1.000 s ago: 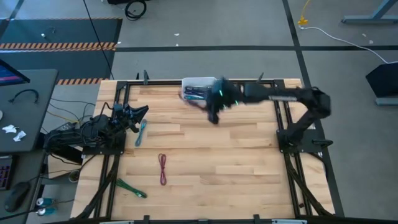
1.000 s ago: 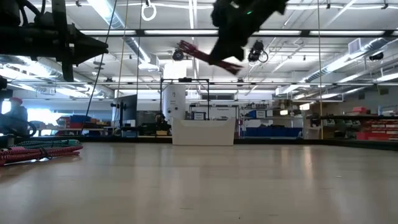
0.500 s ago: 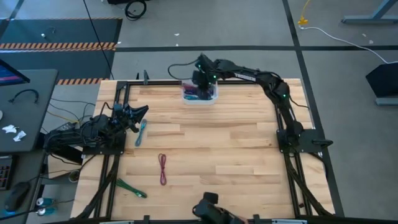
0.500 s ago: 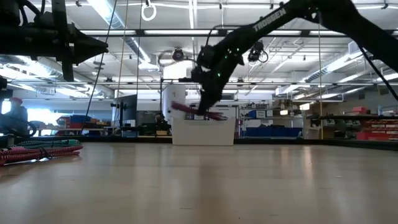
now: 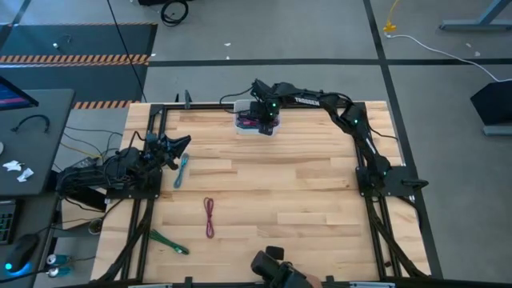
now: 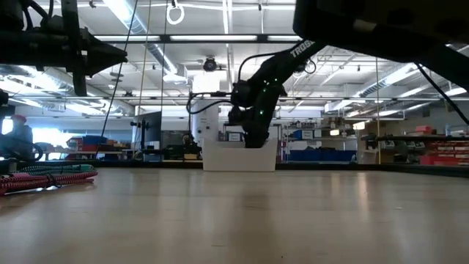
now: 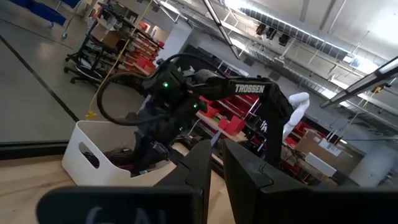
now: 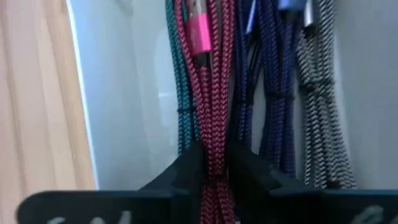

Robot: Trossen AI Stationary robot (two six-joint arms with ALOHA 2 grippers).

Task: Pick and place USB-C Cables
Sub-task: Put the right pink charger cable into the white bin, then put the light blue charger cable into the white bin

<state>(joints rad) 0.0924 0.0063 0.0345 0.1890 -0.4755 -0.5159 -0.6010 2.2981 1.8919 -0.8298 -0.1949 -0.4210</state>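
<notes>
My right gripper [image 5: 265, 120] reaches down into the white bin [image 5: 241, 122] at the table's far edge and is opening around a maroon USB-C cable [image 8: 214, 93]. Teal [image 8: 180, 81], purple [image 8: 273, 93] and grey [image 8: 320, 106] cable bundles lie on the bin's floor beside it. On the table lie a light blue cable [image 5: 182, 170], another maroon cable [image 5: 210, 216] and a green one [image 5: 170, 242]. My left gripper [image 5: 182, 144] waits at the table's left edge, shut, touching nothing. My right gripper has the maroon cable bundle near one end [image 8: 214, 163] between its two fingers, coming from above and pointing down into the bin. The bundle runs on from the fingers beside the teal and purple cables, its pink plug [image 8: 200, 31] at the far end.
The bin [image 6: 220, 158] stands against the far edge between the black frame rails. A dark object [image 5: 276, 268] sits at the near edge and fills the upper right of the low view [image 6: 381, 26]. Bare wood lies between the bin and the loose cables.
My right gripper has swung from above the table's far middle toward the far edge and gone down into the bin, and is now opening. The maroon cable went with it, from hanging high in the air to low inside the bin. A dark object has appeared at the near edge.
</notes>
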